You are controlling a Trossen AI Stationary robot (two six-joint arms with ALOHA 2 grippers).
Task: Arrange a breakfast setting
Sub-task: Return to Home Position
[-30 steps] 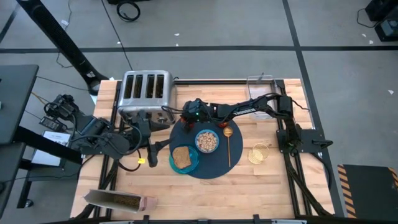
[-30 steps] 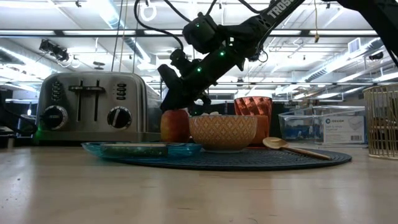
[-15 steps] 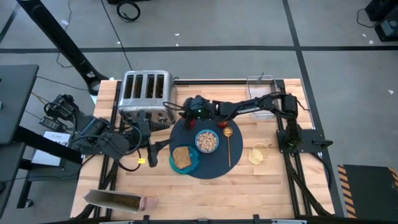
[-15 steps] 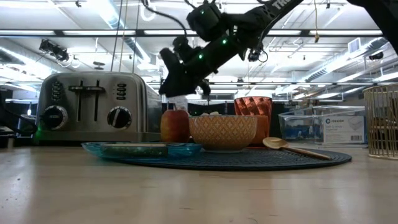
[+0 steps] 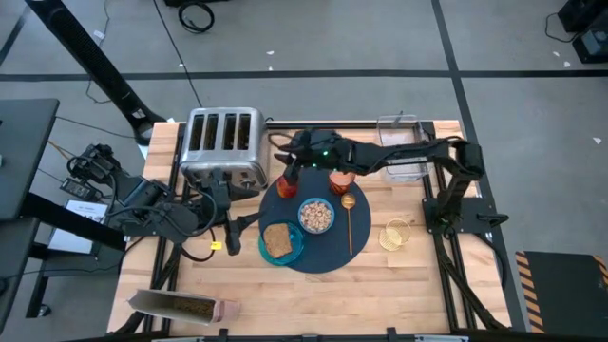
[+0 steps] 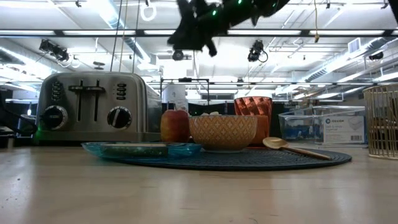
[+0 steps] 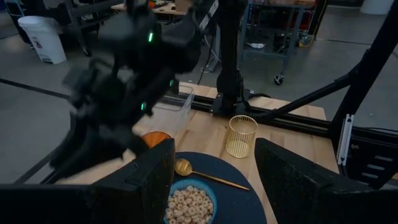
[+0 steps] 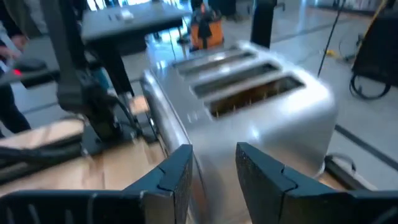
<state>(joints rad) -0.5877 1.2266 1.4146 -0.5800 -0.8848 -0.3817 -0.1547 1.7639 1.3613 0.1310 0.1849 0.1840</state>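
Placement work appears complete; the step in hand is judged to be the arm's return to rest. Dark-blue round mat (image 5: 328, 252) lies mid-table with the blue cereal bowl (image 5: 316, 216) at its centre. Taken from the bowl in the high view:

- Red apple (image 5: 288, 180) stands at 11 o'clock.
- Orange cup (image 5: 340, 180) stands at 1 o'clock.
- Gold spoon (image 5: 350, 218) lies at 3 o'clock.
- Teal plate (image 5: 298, 243) sits at 8 o'clock, across the mat's edge, carrying the toast slice (image 5: 276, 240).
- Gold wire cup (image 5: 394, 234) stands off the mat near 4 o'clock.

Right gripper (image 8: 214, 168) hangs high above the mat's 11 o'clock edge, well clear of the apple. It faces the toaster (image 5: 223, 147), with its jaws apart and nothing between them. Left gripper (image 7: 214, 155) waits at the table's 9 o'clock side, jaws apart and empty.

The next move calls for no grasp. The right arm should fold back toward its base at the table's 3 o'clock side. It should hold its height over the cup and spoon so that nothing set down is disturbed.
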